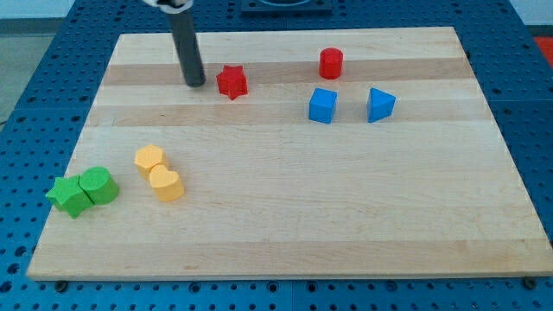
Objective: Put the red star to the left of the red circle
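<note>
Camera view: near the board's top edge, our tip carries no jaws; the red star, light and rigid, should slide toward the red circle.

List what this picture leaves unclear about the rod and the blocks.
- The rod's upper part: cut off by the view's top edge.
- The upper yellow block: shape unclear, too small, pressed against the yellow heart.

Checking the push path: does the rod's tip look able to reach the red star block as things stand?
Probably yes: my tip sits just left of the red star block, apart, with bare wooden board between them.
</note>
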Action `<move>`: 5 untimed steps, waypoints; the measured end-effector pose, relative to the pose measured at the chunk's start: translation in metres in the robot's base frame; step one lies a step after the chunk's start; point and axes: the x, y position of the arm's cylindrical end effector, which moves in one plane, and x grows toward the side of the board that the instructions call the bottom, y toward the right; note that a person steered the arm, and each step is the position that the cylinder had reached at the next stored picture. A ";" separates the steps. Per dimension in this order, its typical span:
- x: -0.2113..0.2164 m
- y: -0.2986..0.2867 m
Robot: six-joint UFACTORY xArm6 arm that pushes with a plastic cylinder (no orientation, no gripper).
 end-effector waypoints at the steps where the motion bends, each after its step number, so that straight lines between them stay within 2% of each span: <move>1: 0.049 0.037; 2: 0.025 0.074; 4: -0.002 0.103; 5: 0.021 0.092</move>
